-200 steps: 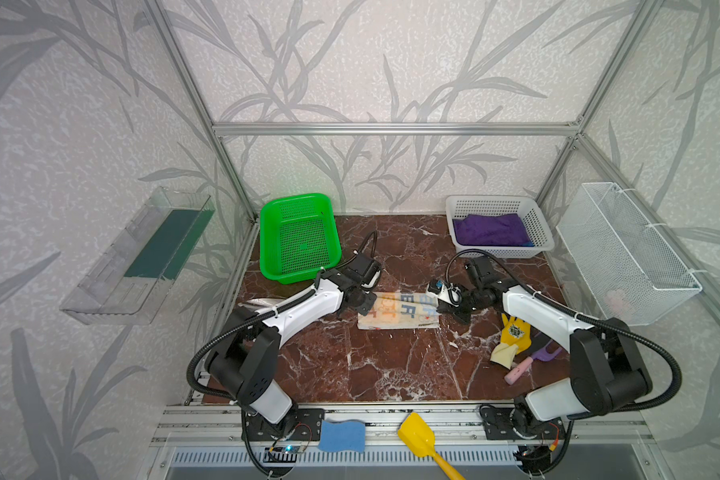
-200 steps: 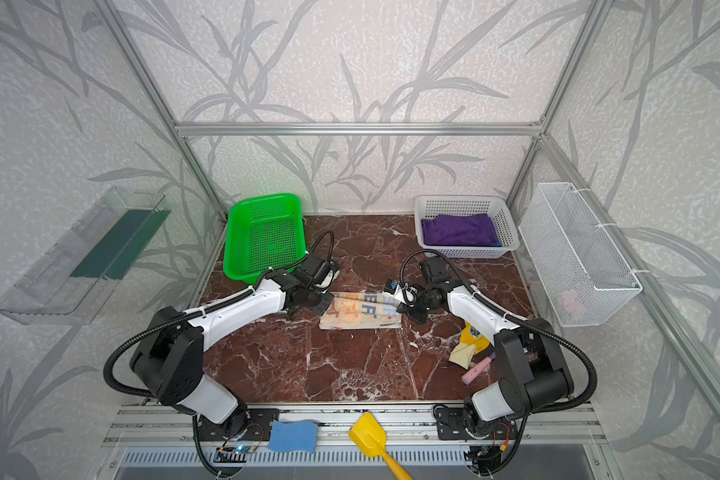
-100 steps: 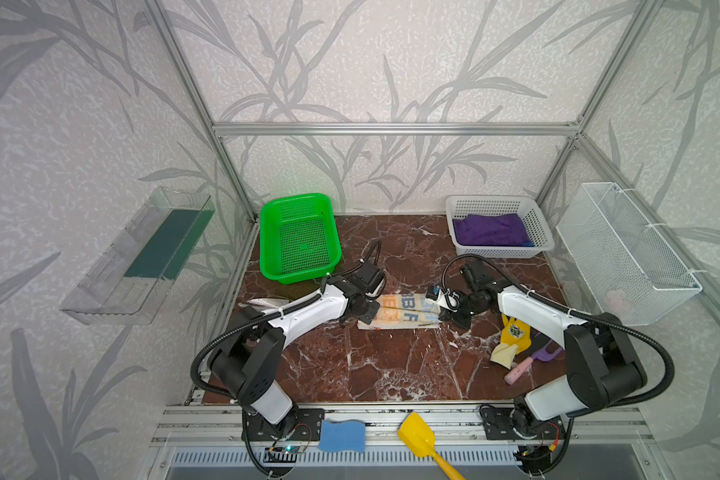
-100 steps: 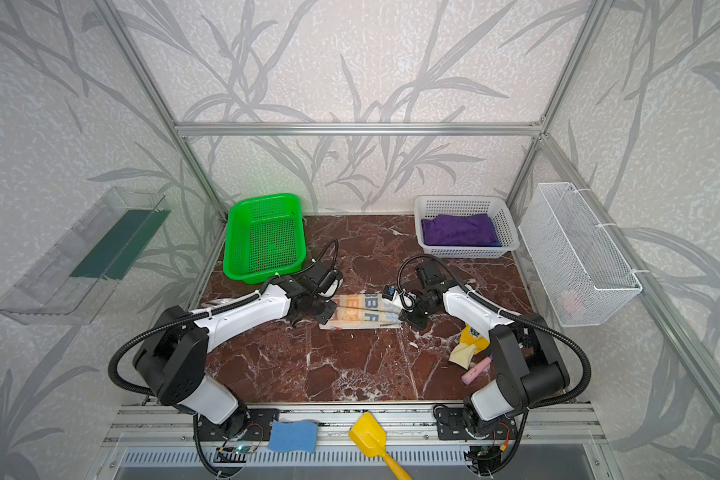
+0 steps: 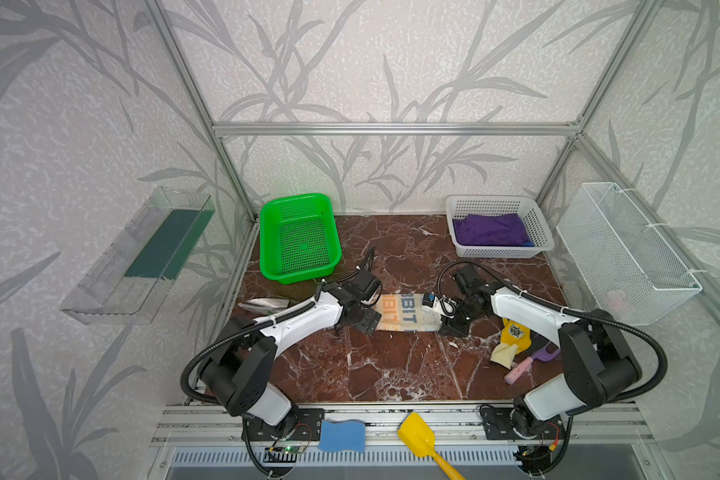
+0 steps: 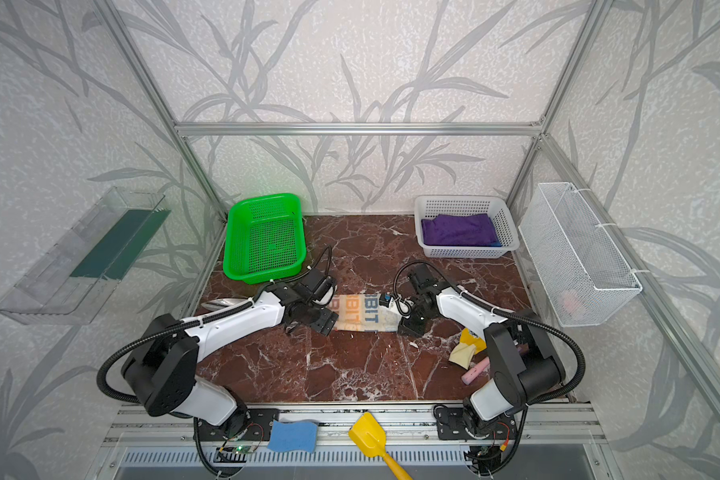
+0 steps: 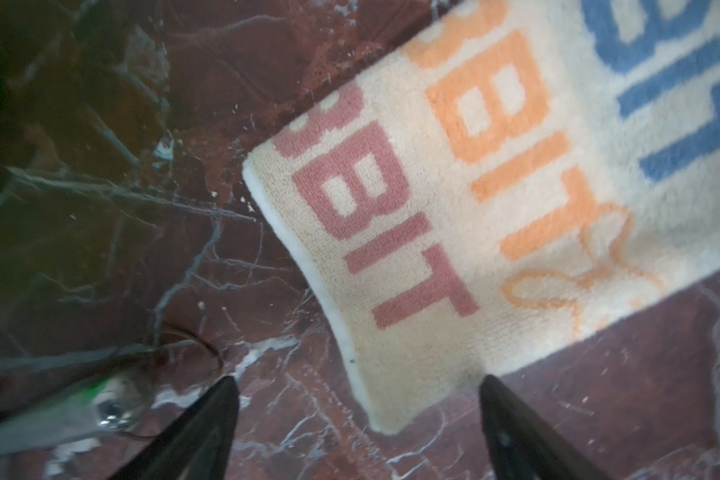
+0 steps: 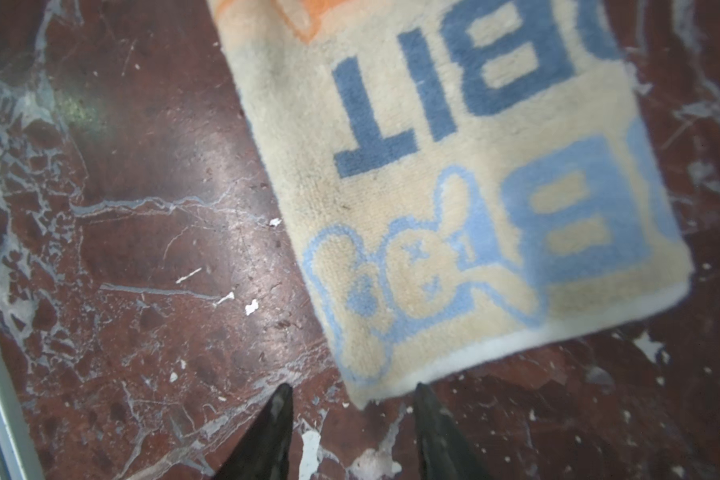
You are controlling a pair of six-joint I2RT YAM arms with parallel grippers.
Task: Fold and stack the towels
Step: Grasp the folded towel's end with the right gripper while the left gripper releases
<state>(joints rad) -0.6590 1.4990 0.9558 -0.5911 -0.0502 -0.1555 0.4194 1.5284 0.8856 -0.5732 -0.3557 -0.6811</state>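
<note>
Towel (image 5: 408, 318) lies free.
My left gripper (image 7: 357, 380) and right gripper (image 8: 353, 387) gape empty; soft, limp cloth: pinch its corners.

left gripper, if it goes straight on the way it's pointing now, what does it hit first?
The cream lettered towel: its end corner lies right ahead of the left gripper, between the open jaws. Height above the marble tabletop is unclear, so the tips might scrape that too.
</note>
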